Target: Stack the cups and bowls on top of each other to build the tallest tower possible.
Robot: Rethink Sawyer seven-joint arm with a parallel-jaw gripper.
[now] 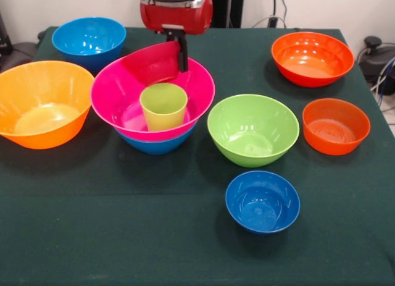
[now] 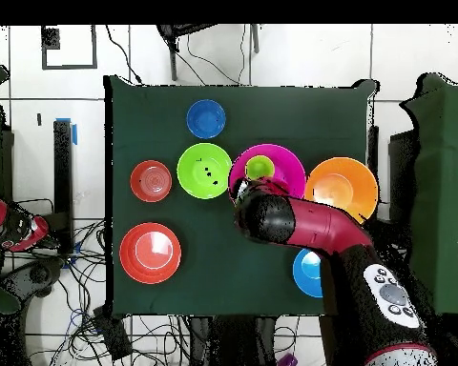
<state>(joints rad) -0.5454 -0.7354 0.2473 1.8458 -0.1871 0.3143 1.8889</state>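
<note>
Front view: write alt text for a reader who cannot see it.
A lime-green cup stands upright inside a large pink bowl nested on a blue bowl, with the gripper holding a crimson bowl at the pink rim. Six other bowls sit apart on the green table.

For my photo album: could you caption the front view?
Robot gripper holds a crimson bowl behind a lime cup standing in stacked pink and blue bowls.
</note>
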